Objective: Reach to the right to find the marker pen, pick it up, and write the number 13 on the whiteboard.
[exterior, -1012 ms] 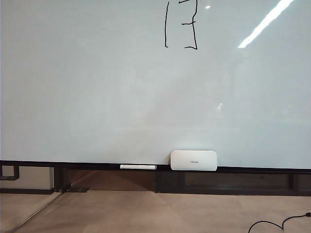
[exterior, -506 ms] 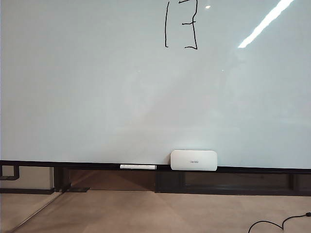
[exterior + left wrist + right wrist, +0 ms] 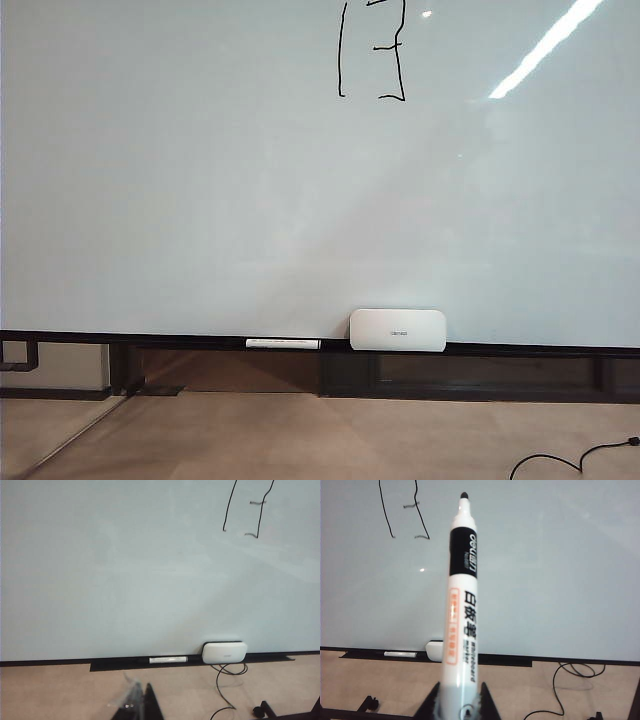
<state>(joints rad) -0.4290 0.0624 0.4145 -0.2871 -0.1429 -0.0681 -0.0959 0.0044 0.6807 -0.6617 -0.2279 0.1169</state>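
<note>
Writing looking finished: number 13 [image 3: 372,50] sitting high on whiteboard [image 3: 200,200]. Right claw [image 3: 458,707] clamping marker pen [image 3: 461,600], tip off the board. Left claw [image 3: 136,705] idling low; shut.

Facing the whiteboard [image 3: 200,200] squarely from well back, off the arms; both wrist cameras aimed over each claw, sharing the number 13 [image 3: 372,50] and black rail [image 3: 520,350].
</note>
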